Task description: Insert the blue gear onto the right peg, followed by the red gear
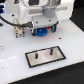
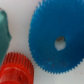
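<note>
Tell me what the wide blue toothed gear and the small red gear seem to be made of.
The wide blue toothed gear looks like moulded plastic with a matte finish: uniform saturated colour, no metallic glint, evenly cut teeth. The small red gear seems the same kind of plastic, its ridged teeth one flat colour. The blur leaves painted metal possible.

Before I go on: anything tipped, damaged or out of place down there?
Nothing stands out. The blue gear lies flat with its teeth intact, the red gear beside it. In the exterior view, both pegs stand upright and bare on the grey plate. The gripper's state can't be made out.
</note>
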